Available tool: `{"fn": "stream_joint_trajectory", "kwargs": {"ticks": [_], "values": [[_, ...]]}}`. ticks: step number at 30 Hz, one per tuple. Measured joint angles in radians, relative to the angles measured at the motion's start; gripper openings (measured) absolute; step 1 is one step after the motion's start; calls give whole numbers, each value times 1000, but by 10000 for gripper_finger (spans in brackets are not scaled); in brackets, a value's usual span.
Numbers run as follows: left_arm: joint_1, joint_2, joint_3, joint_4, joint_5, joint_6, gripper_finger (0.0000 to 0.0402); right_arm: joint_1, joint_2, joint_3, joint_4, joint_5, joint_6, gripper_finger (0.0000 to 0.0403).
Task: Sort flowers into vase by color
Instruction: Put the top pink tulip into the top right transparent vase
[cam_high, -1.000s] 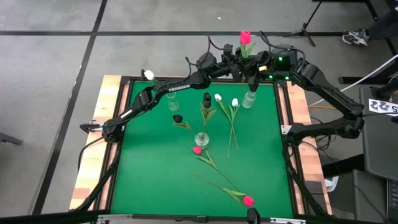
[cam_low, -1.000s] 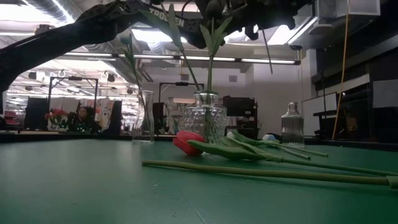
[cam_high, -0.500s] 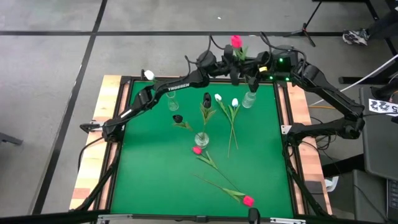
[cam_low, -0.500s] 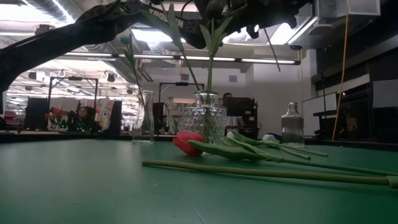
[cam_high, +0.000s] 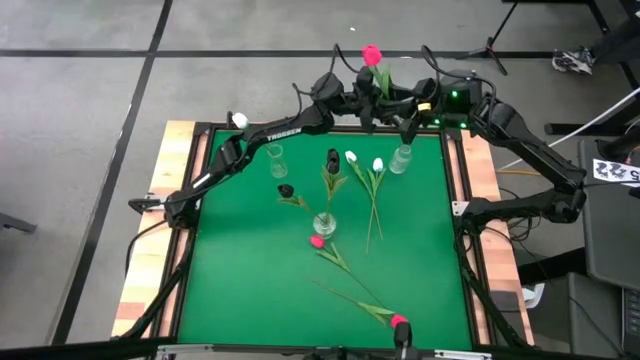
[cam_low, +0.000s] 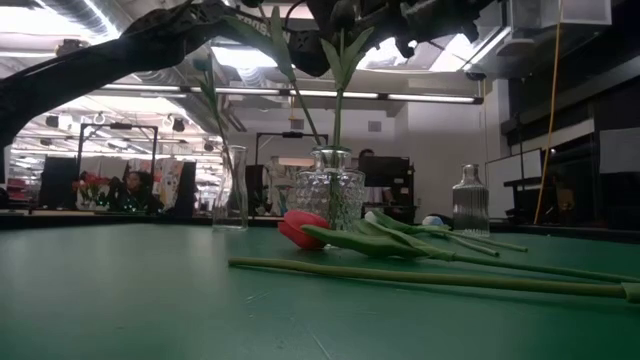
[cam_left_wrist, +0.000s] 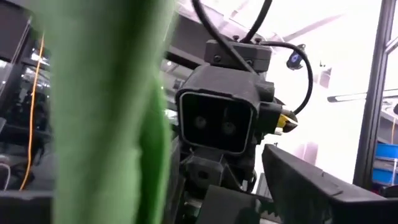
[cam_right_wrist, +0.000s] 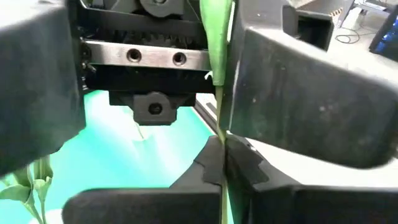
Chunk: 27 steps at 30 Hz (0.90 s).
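1. Gripping the thin green stem (cam_right_wrist: 217, 62) of a pink tulip (cam_high: 372, 53), the right jaws (cam_right_wrist: 221, 140) are closed on it at the top centre of the high view, with the bud standing up above both arms.
2. Facing them at close quarters is the left gripper (cam_high: 362, 98). It has let go of the flower.
3. Just below the held flower in the high view, the bottle-shaped vase (cam_high: 401, 158) at the upper right of the green surface (cam_high: 250, 290) looks empty. I judge it the likely home for the pinks.
4. The round glass vase (cam_high: 324, 224) near the middle holds two black tulips (cam_high: 332, 157), so black is started.
5. The slim vase (cam_high: 277, 160) at the upper left seems to hold a stem leading to the white bud (cam_high: 239, 121) beyond the surface's upper left corner, so white looks started too.
6. Lying loose on the surface are:
   - two white tulips (cam_high: 351, 157) in the upper middle

   - a pink tulip (cam_high: 317, 241) touching or just beside the round vase
   - another pink tulip (cam_high: 399, 322) near the bottom edge
7. As I read it, the sorting is under halfway: about three flowers placed, one in hand and four to collect. I can find only two black ones.
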Motion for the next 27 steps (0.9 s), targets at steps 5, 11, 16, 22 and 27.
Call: {"fn": "stream_joint_trajectory", "kwargs": {"ticks": [5, 11, 16, 22, 27], "values": [[21, 8, -8, -63, -6, 10, 237, -3, -41, 17, 31, 20, 1, 0], [27, 9, -9, -129, -19, -21, 235, -1, -70, 12, 53, 15, 4, 0], [51, 9, -8, -127, 33, -95, 236, -2, -95, 12, 35, 149, 36, 0], [68, 5, -8, -126, 186, -169, 236, -69, -180, 9, 40, 248, 49, 0], [76, -86, -8, -330, 220, 15, 222, -173, -272, 6, 44, 188, 49, 0]]}}
